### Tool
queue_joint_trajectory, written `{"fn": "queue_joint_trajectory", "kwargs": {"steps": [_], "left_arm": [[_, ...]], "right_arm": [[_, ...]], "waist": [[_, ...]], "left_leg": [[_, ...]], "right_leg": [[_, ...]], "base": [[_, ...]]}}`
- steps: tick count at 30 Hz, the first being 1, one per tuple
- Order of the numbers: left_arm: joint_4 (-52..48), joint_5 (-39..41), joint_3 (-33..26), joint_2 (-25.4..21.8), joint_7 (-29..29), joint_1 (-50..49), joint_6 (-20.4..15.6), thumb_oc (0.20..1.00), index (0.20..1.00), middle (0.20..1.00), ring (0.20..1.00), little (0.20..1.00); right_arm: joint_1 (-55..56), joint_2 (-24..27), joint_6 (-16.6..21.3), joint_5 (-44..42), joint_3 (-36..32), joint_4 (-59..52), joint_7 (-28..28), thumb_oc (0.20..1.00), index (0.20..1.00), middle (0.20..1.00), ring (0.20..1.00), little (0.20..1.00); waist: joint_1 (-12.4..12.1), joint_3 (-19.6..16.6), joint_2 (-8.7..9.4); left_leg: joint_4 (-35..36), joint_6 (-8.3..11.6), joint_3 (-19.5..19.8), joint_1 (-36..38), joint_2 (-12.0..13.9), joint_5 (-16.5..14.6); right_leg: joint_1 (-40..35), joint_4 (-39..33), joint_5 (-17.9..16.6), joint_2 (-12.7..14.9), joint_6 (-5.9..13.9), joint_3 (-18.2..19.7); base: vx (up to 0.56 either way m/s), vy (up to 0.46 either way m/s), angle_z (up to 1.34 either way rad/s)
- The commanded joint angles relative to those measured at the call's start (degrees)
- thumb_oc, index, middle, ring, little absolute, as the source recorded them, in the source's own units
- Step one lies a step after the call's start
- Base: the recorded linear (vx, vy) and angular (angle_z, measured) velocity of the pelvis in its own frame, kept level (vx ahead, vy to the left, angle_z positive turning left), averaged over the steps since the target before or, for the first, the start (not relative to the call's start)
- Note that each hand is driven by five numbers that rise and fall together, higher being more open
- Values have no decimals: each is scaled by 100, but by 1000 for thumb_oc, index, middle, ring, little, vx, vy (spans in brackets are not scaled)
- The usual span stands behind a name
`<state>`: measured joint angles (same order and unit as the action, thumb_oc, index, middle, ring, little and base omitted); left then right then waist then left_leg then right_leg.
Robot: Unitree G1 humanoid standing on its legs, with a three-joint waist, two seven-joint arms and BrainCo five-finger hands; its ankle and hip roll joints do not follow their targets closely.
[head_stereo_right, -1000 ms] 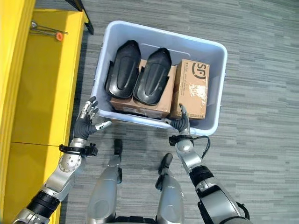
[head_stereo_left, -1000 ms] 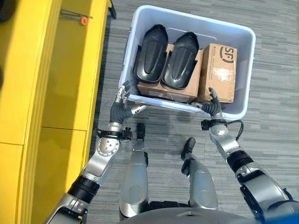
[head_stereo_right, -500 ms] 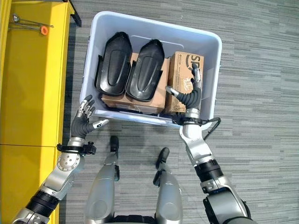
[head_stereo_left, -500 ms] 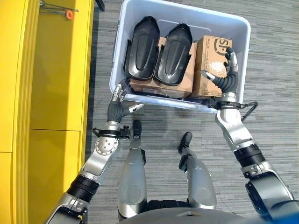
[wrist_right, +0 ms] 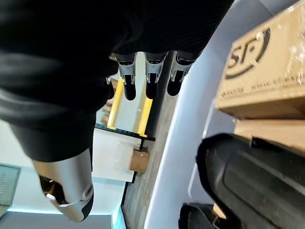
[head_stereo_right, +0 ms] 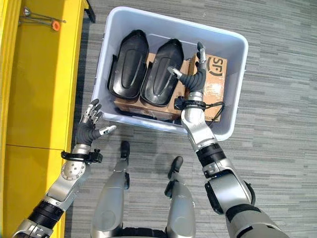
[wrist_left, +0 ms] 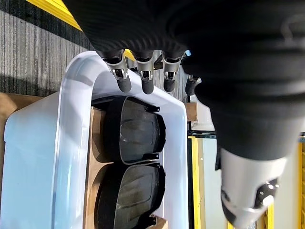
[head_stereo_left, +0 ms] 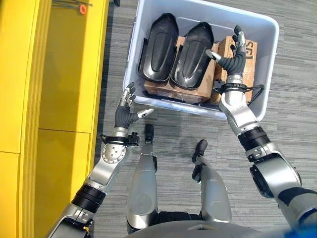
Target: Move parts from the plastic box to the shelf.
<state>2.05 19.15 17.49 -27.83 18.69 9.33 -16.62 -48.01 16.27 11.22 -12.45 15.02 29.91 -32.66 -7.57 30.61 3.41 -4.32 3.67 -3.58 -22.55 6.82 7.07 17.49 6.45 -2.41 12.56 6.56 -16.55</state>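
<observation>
On the far left is a yellow shelf (head_stereo_left: 69, 74). One small tool with an orange tip (head_stereo_left: 81, 8) lies on it, far from the robot.

Next comes the left robot hand (head_stereo_left: 125, 111). It hangs over the grey floor (head_stereo_left: 292, 99), just outside the near left corner of the box. Its fingers are straight and spread apart, and it holds nothing.

Then there is one pale plastic box (head_stereo_left: 267, 64) on the floor. Inside it are two black parts (head_stereo_left: 158, 47) with rounded shells, lying side by side. The second black part (head_stereo_left: 190, 54) is the one on the right. Both rest on top of a flat cardboard box (head_stereo_left: 171, 91). To the right of them stands one more cardboard box (head_stereo_right: 215, 82), against the right wall of the plastic box.

The right robot hand (head_stereo_left: 231, 58) is up above the inside of the box, between the right black part and the standing cardboard box. Its fingers are straight and its thumb sticks out to the side. It holds nothing.
</observation>
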Motion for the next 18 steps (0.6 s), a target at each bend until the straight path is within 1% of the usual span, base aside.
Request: {"fn": "queue_joint_trajectory", "kwargs": {"steps": [1, 7, 9, 10, 14, 18], "left_arm": [[-409, 62, 63, -121, -16, 13, -298, 1000, 1000, 1000, 1000, 1000], [-427, 123, 152, -131, -25, 59, -300, 1000, 1000, 1000, 1000, 1000], [-428, 127, 159, -125, -21, 66, -294, 1000, 1000, 1000, 1000, 1000], [-429, 132, 184, -104, -16, 72, -275, 1000, 1000, 1000, 1000, 1000], [-362, 142, 234, -81, 4, 97, -246, 1000, 1000, 1000, 1000, 1000], [-367, 157, 265, -70, 18, 110, -242, 1000, 1000, 1000, 1000, 1000]], "right_arm": [[-484, 140, 259, -163, -32, 49, -112, 1000, 1000, 1000, 1000, 1000], [-779, 188, 246, -401, -67, 718, -168, 1000, 1000, 1000, 1000, 1000], [-803, 187, 253, -452, -64, 782, -163, 1000, 1000, 1000, 1000, 1000], [-794, 116, 300, -657, -111, 853, -121, 1000, 1000, 1000, 1000, 1000], [-849, 46, 372, -969, -191, 1178, -101, 1000, 1000, 1000, 1000, 1000], [-905, 54, 334, -1013, -127, 1425, -84, 1000, 1000, 1000, 1000, 1000]], "waist": [[-21, -111, -21], [-86, -82, -119], [-93, -82, -131], [-90, -82, -149], [-95, -82, -172], [-96, -82, -192]], "left_leg": [[-515, -15, 277, 20, 6, -723], [-562, -24, 305, -69, -35, -734], [-568, -28, 306, -87, -42, -736], [-583, -30, 309, -117, -45, -739], [-599, -33, 307, -155, -55, -749], [-608, -44, 303, -199, -70, -759]], "right_leg": [[149, 330, 94, 344, 210, -73], [201, 378, 118, 371, 211, -94], [209, 374, 116, 371, 210, -89], [225, 375, 118, 371, 206, -84], [272, 394, 119, 377, 206, -79], [316, 391, 111, 384, 204, -63]], "base": [[24, -2, 5], [16, 0, 2], [0, 0, 0], [17, 12, 6], [8, 4, 3], [0, 0, 0]]}}
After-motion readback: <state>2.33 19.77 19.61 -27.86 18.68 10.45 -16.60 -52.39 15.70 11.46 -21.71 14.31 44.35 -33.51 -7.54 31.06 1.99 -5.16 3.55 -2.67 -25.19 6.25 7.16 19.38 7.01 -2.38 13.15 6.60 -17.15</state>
